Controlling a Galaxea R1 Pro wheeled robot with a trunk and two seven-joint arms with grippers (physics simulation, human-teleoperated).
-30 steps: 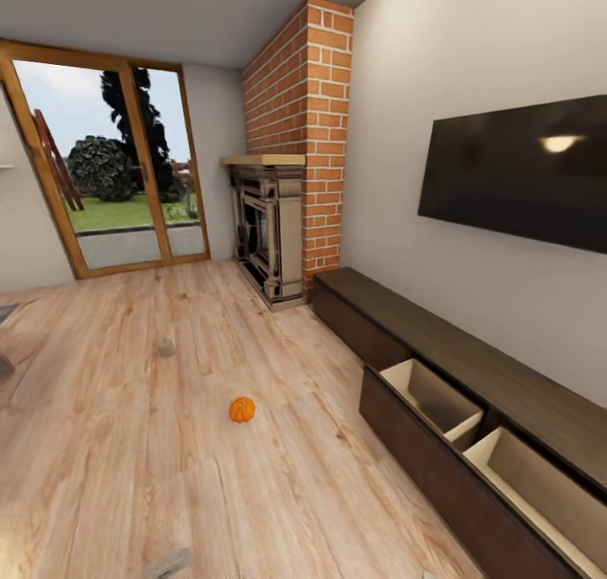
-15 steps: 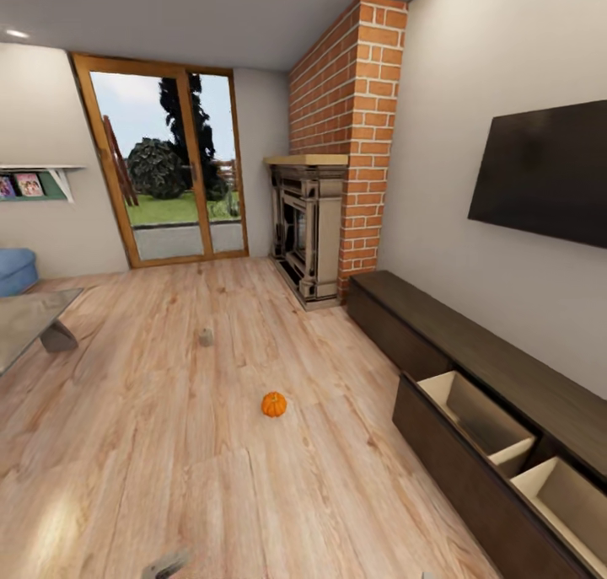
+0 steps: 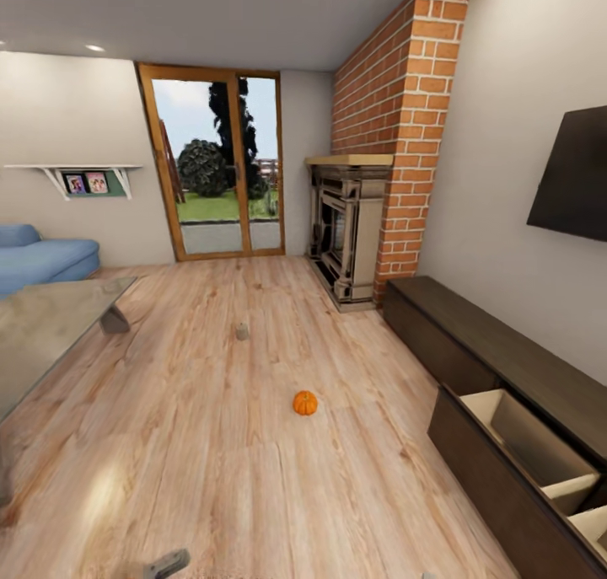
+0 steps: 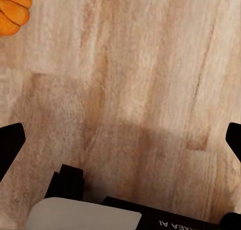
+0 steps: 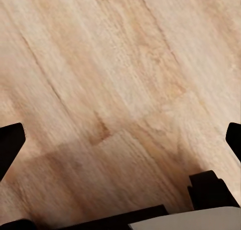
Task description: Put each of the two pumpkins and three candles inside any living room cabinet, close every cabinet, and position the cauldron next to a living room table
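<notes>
The wooden floor (image 3: 211, 444) was the largest thing and serves as the landmark. Along its right edge ran the long dark cabinet (image 3: 472, 335), standing against the wall below a black television (image 3: 577, 179); the cabinet's near drawer (image 3: 527, 444) was pulled out over the floor, its pale inside bare. At the floor's far end stood a brick chimney (image 3: 405, 141) with a fireplace (image 3: 341, 233) at its foot, and glass doors (image 3: 221, 166) beside that. At the floor's left side a glass-topped coffee table (image 3: 42, 330) stood before a blue sofa (image 3: 38, 259).

One orange pumpkin (image 3: 305, 403) sat on the open middle of the floor, well apart from the cabinet. A candle (image 3: 242, 331) stood farther back on the floor, toward the doors.

In the left wrist view the left fingers (image 4: 11, 142) were spread wide above bare floorboards, with an orange pumpkin (image 4: 14, 10) at the frame's corner. The right fingers (image 5: 11, 142) were likewise spread wide over the floor, pinching nothing.
</notes>
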